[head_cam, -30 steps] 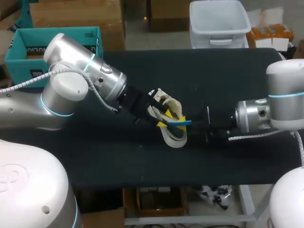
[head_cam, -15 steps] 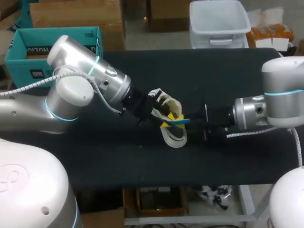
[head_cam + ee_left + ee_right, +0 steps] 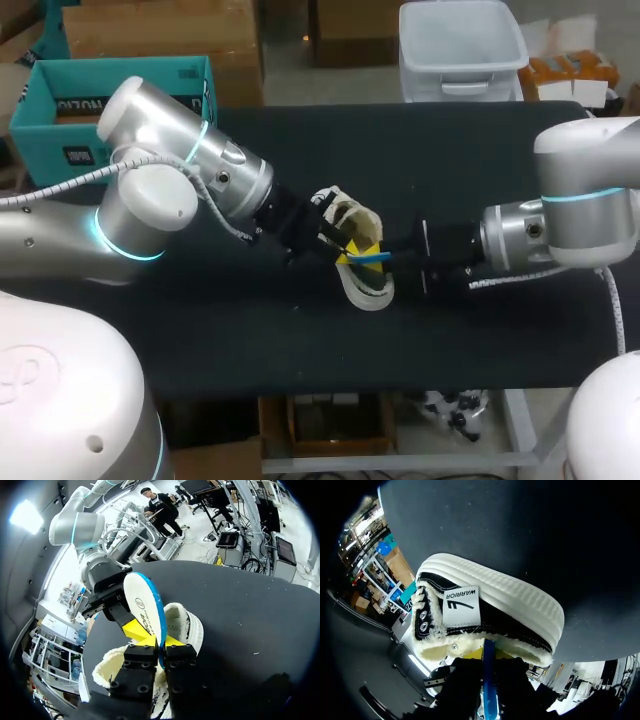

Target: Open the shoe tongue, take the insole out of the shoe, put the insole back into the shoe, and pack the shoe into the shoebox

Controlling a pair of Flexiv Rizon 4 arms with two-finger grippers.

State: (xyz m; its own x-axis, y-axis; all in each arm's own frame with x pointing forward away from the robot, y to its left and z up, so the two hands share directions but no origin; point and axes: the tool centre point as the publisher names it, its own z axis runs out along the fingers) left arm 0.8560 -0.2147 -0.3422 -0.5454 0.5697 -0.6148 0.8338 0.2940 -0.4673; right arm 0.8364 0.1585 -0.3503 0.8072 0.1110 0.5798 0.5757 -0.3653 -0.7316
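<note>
A white fleece-lined shoe point(image 3: 365, 288) stands upright in the middle of the black table point(image 3: 480, 160). A blue-edged white insole point(image 3: 374, 256) stands on edge just above its opening. From the left, my left gripper point(image 3: 347, 250) is shut on one end of the insole point(image 3: 142, 605), its yellow tips pressing both faces, with the shoe point(image 3: 187, 625) right behind. My right gripper point(image 3: 392, 256) comes in from the right and is shut on the other end. In the right wrist view the insole's blue edge point(image 3: 488, 677) runs between my right gripper point(image 3: 487, 656), with the shoe point(image 3: 485, 605) directly ahead.
A teal box point(image 3: 45, 135) stands open at the table's far left corner, behind my left arm. Bare black tabletop lies in front of the shoe and behind it.
My left gripper's fingers have closed onto the insole. My right arm has shifted a little to the left, toward the shoe, still gripping the insole.
</note>
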